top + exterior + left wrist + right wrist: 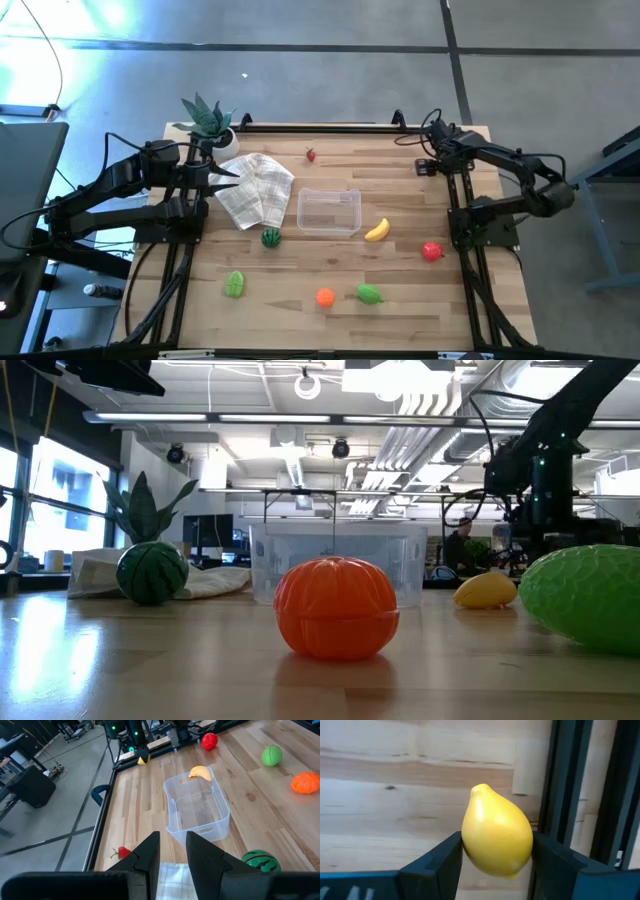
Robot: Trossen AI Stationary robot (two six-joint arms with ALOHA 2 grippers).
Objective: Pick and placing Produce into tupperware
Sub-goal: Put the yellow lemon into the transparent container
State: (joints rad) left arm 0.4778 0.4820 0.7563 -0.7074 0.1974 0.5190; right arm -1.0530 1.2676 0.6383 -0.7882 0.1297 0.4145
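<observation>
The clear tupperware [329, 211] stands mid-table with nothing in it. Around it lie a banana [377, 230], a red fruit [432, 251], an orange [325, 297], a green fruit [369, 294], a small watermelon [271, 237], another green piece [235, 284] and a strawberry [311, 154]. My right gripper [495, 845] is near the table's far right corner, pointing down, shut on a yellow lemon [496, 832]. My left gripper [172, 845] hovers over a checked cloth [255, 188] at the far left, its fingers a little apart with nothing between them. My right gripper pinches the lemon's two opposite sides [468, 840] between its two fingers [447, 857], coming from above and pointing down. The lemon fills the gap between them, its pointed end [481, 787] sticking out past the fingers. Whether it is clear of the table I cannot tell.
A potted plant [208, 120] stands at the far left corner behind the cloth. Dark frame rails [465, 260] run along the table's right and left sides. Bare wood lies between the tupperware and the right arm [500, 160].
</observation>
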